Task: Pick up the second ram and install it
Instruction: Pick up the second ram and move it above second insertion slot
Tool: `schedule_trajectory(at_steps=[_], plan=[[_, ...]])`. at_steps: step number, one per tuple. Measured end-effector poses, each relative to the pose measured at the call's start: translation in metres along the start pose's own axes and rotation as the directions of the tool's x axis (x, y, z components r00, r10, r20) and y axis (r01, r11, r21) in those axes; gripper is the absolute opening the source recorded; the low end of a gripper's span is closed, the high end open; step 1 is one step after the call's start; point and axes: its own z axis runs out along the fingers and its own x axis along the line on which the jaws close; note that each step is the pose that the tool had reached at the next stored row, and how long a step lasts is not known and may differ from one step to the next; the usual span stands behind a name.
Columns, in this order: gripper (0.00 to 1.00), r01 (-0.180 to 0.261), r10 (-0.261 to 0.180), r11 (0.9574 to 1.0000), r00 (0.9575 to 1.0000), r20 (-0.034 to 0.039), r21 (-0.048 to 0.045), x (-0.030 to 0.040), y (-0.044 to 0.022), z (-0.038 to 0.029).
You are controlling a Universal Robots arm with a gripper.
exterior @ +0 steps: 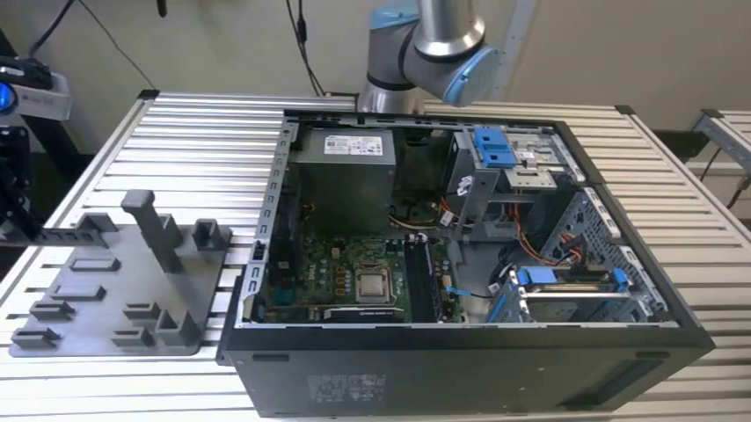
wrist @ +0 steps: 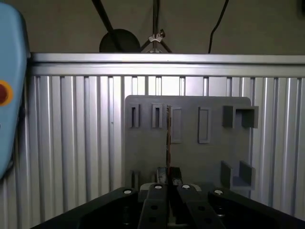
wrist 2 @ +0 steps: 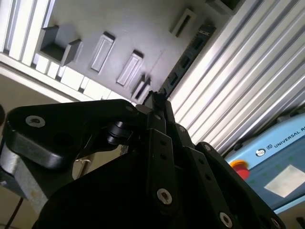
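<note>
Fingers point(wrist 2: 156, 121) clamping ram point(wrist 2: 188, 59) by one end, board jutting out above fixture point(wrist 2: 119, 28) and desk point(wrist 2: 248, 71). Likely handling light, stiff, fragile; long edges looking safest hold.

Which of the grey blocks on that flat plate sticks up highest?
The narrow upright post toward the back of the grey plate in the exterior view; every other block stays well below its top.
</note>
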Motion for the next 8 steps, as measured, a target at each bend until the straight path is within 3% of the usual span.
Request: schedule_trajectory(at_steps=[8], plan=[[0.14,0.0,0.0,1.0,1.0,0.0,0.0,-0.0003,0.0001,-0.0057]])
